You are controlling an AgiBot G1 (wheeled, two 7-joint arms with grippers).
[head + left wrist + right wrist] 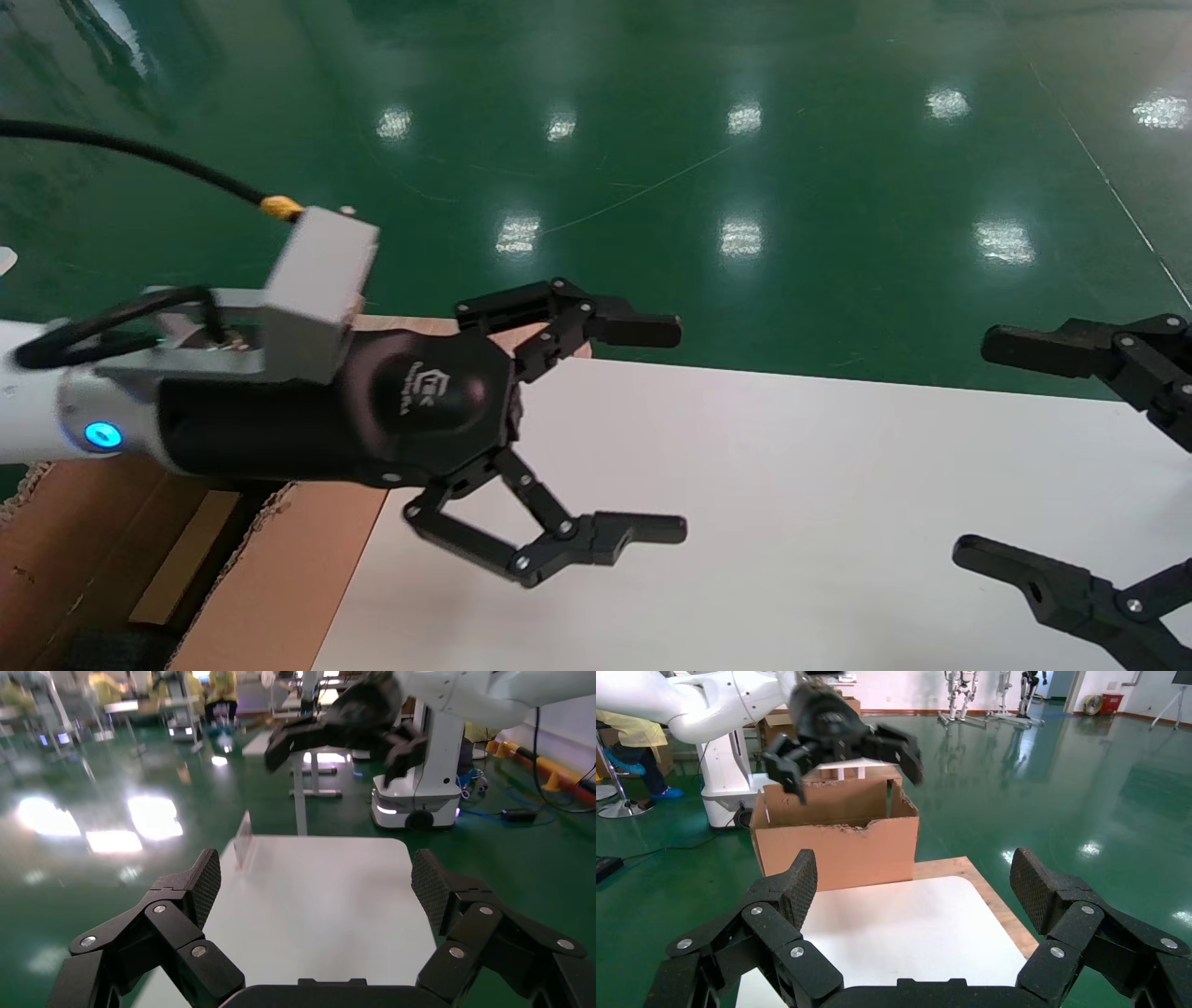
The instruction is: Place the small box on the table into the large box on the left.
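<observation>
The left tool point(643, 429) hangs over the white surface point(792, 522), just past the edge that borders the large box point(270, 568). Its two fingers are spread wide apart with nothing between them. In the head view one finger point(633, 328) reaches over the surface's far edge and the other point(643, 528) sits nearer the robot, both pointing away from the box toward the middle of the surface. A grey camera block point(317, 289) with a black cable point(140, 154) is mounted on the wrist behind it.

The right tool point(1015, 457) is at the opposite side of the surface from the box, also over the white top. Its fingers too are spread wide and hold nothing; only their tips and part of the linkage show in the head view.

The box stands on the wooden board point(745, 140), tight against the surface's edge. Its brown walls have ragged, torn upper rims, and its inside is dark. In the right wrist view the box point(835, 839) stands beyond the far end of the surface point(898, 931), with the left tool point(845, 745) above its open top. A strip of bare wooden board point(989, 903) shows beside the surface, running up to the box.

The small box, thin and see-through, stands on the surface, at its far left corner in the left wrist view, not in either tool.

In the left wrist view the surface point(316, 903) stretches away from the box, with the right tool point(337, 738) above its far end.
</observation>
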